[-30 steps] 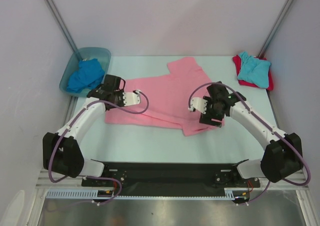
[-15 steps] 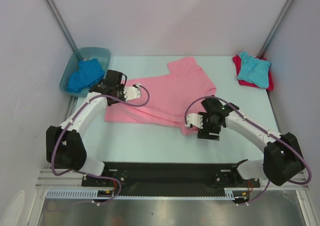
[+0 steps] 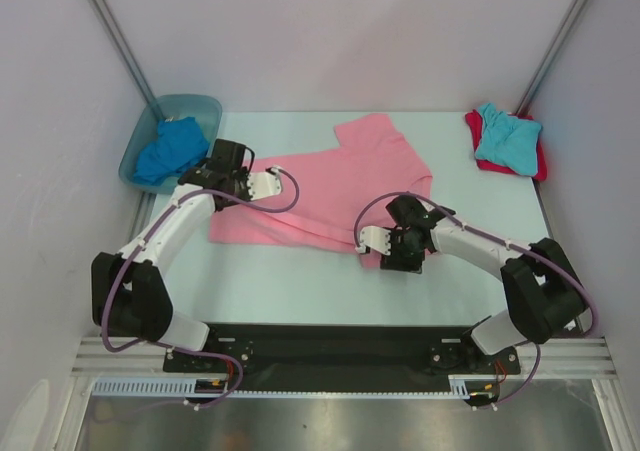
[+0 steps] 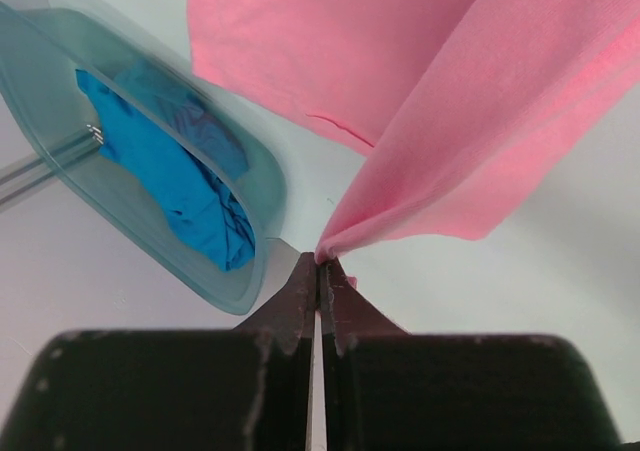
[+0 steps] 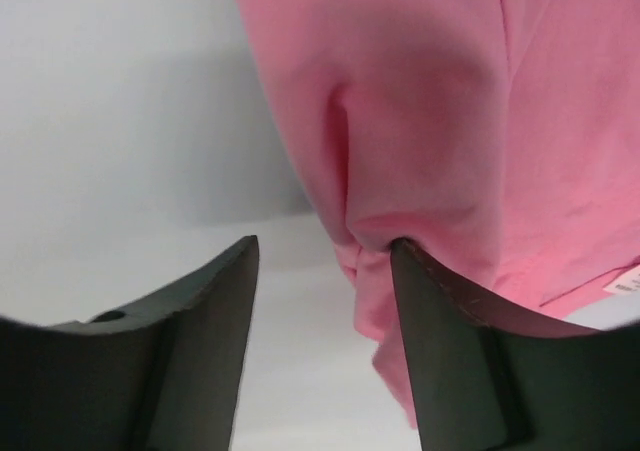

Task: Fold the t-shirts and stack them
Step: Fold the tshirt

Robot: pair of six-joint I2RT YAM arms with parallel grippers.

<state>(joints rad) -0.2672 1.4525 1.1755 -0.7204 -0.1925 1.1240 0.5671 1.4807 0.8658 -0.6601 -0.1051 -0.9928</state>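
Right, the big soft pink t-shirt [image 3: 330, 186] lies spread out just right of the one blue-green translucent plastic tub [image 3: 212, 113]. It looks light and limp, bound to sag and drag, so hems and corners are where to take it, I'd judge. Inside that tub is one crumpled royal blue t-shirt [image 3: 168, 151]; far right of the tub, one turquoise t-shirt [image 3: 507, 136] sits on one red t-shirt [image 3: 541, 161], so four shirts in all. The left gripper [image 4: 319, 269] is pinched tight on the pink shirt's tub-side edge; the right gripper [image 5: 322, 251] has its jaws apart astride the near hem.
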